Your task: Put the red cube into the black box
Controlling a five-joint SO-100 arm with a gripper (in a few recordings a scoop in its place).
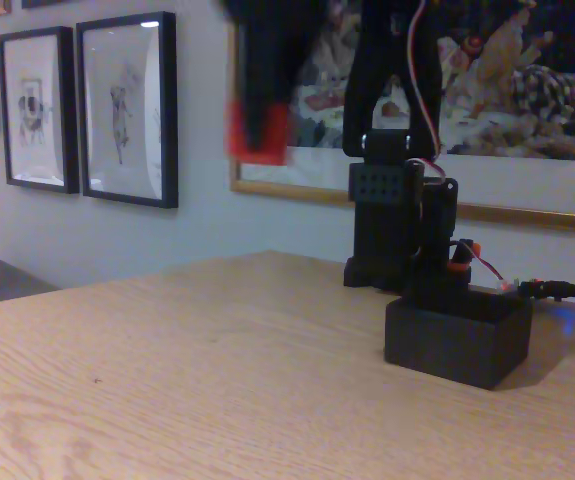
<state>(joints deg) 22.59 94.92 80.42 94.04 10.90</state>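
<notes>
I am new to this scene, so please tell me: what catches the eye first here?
First, the small matte red cube high at upper left of the fixed view, held in the blurred black gripper. Next, the low matte black box on the pale wooden table, lower right, before the arm's base.

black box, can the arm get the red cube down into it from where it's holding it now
Probably yes. The gripper holds the red cube high in the air, up and to the left of the black box in the fixed view. The box's top looks open and nothing stands between them.
</notes>
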